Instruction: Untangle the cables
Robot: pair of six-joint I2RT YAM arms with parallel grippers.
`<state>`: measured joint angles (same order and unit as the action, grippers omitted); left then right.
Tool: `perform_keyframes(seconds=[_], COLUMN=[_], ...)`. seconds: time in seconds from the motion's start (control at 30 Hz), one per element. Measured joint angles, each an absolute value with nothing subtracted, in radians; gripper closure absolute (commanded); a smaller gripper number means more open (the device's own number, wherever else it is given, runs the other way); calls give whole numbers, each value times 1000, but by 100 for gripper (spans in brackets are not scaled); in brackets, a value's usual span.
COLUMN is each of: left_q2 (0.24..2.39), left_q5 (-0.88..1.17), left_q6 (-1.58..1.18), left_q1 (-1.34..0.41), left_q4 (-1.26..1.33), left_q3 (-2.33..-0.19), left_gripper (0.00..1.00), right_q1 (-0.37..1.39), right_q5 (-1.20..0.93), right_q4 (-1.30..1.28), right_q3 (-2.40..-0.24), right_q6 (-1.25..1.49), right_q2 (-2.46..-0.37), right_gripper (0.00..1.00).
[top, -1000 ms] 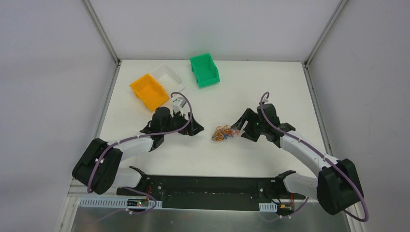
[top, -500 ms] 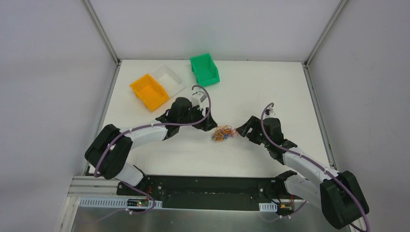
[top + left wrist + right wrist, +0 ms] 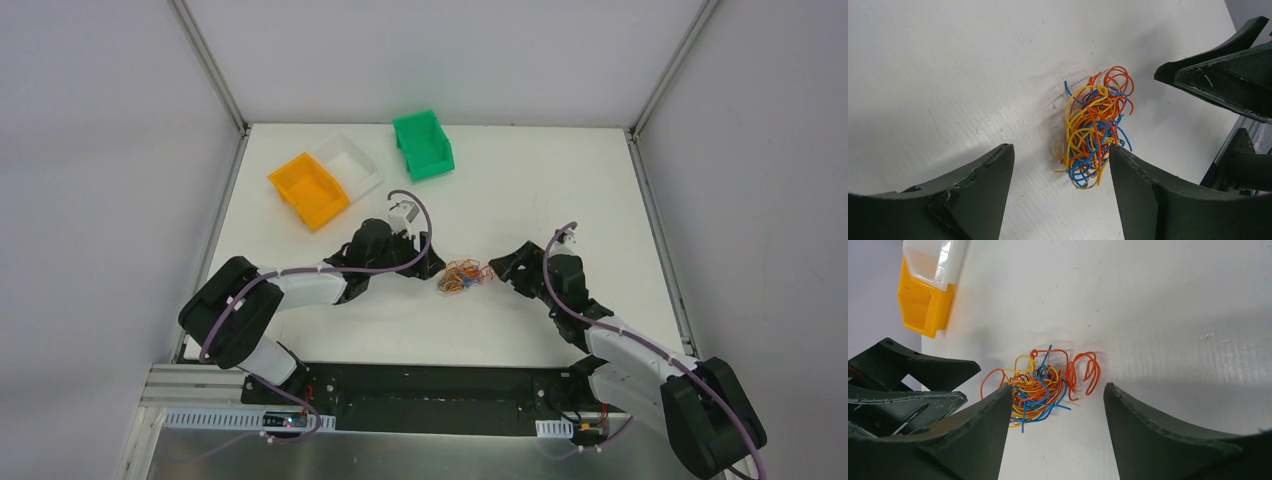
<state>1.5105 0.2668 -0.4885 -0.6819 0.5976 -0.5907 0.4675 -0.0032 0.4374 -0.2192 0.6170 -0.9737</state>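
We judge approach step: left gripper (image 3: 1060, 150), right gripper (image 3: 1058, 387) part open, empty; cables (image 3: 1095, 127) between our fingers (image 3: 1148, 200); next pinch separate strands.

The cables (image 3: 461, 276) are lying in a heap on the table (image 3: 560, 180), near its middle. They are sitting between the left gripper (image 3: 435, 268) on their left and the right gripper (image 3: 497, 270) on their right. Three bins are standing behind, to the left. The left bin (image 3: 308, 188) is sitting just beside the middle bin (image 3: 345, 162), and the right bin (image 3: 424, 144) is standing apart, farthest back.
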Motion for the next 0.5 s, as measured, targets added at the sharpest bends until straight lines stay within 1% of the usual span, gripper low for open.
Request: perform_keyframes(seconds=[0.13, 0.33, 0.5], left_q2=[1497, 1477, 1479], left_q5=[252, 251, 269], left_q6=[-458, -390, -371], left_q1=[-682, -688, -688], left_q4=[600, 579, 576], left_q3=[-591, -602, -630], left_gripper=[28, 28, 29], right_q1=[475, 478, 478], right_q5=[6, 43, 45], right_q4=[424, 346, 323], right_q3=[-225, -303, -358], right_q6=[632, 574, 540], right_q2=[-979, -986, -1073], right_gripper=[29, 29, 29])
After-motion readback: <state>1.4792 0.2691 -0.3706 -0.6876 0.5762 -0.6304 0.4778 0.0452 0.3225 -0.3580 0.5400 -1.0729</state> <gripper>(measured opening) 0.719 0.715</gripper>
